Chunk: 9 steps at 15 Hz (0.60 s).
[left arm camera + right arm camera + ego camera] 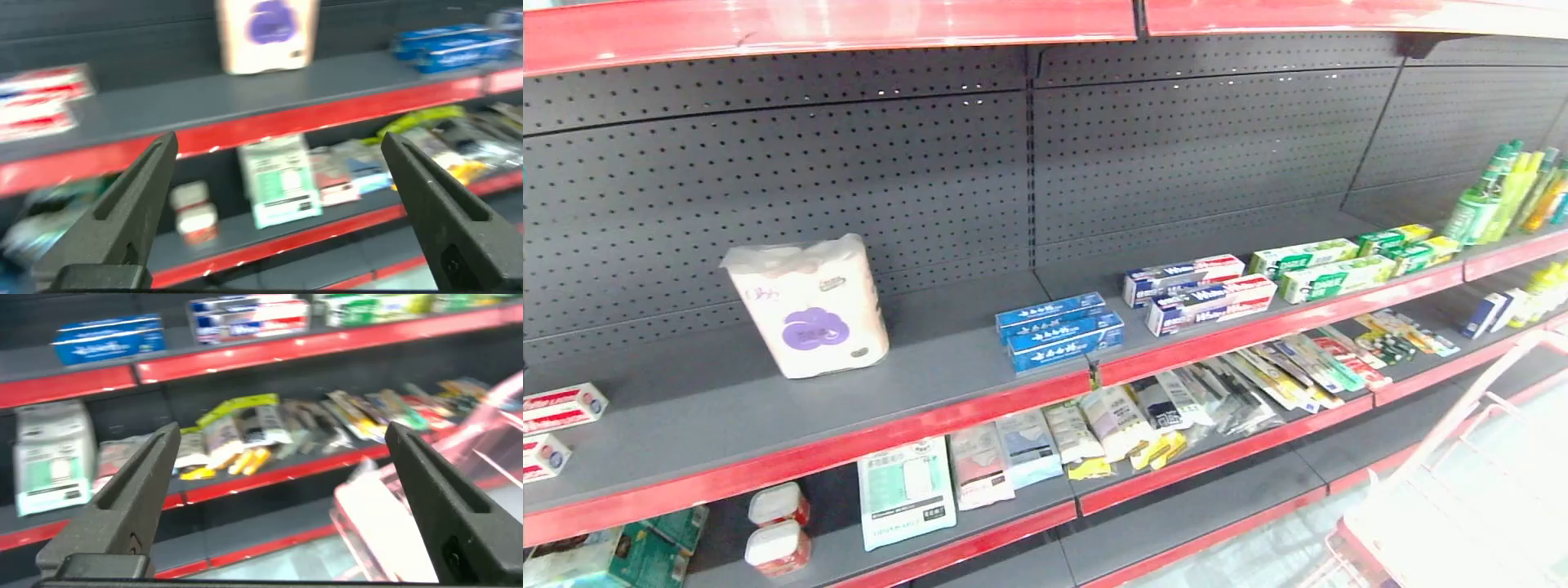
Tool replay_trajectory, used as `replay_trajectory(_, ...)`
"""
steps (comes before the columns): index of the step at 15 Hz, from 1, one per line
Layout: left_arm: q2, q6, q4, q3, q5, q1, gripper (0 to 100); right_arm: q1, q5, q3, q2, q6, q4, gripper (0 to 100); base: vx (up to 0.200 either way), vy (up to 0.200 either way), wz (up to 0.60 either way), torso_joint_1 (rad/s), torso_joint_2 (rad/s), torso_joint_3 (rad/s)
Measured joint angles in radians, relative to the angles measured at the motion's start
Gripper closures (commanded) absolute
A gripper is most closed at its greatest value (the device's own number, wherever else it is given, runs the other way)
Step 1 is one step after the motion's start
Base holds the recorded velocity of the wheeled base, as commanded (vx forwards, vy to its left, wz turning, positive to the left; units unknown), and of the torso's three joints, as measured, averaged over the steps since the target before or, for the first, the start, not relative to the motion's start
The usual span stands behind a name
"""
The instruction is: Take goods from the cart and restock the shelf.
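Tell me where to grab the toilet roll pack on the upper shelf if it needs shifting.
Best bet: pinch the toilet roll pack across its left and right sides at mid-height, coming straight in from the aisle. It stands upright on the grey shelf with bare space either side and the back panel behind, so the front looks the freest approach.

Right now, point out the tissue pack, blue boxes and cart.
Tissue pack (807,306), head view, front face.
Blue boxes (1063,340), head view, front box's top.
Cart (1462,527), head view, basket mesh.
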Motion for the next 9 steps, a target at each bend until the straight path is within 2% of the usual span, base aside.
replay_trajectory(9, 0.0, 0.0, 0.0, 0.0, 0.0, 0.001, 0, 0.0, 0.0, 0.0, 0.0, 0.0, 0.0, 0, 0.0, 0.0, -0.6, 0.004, 0.0, 0.002)
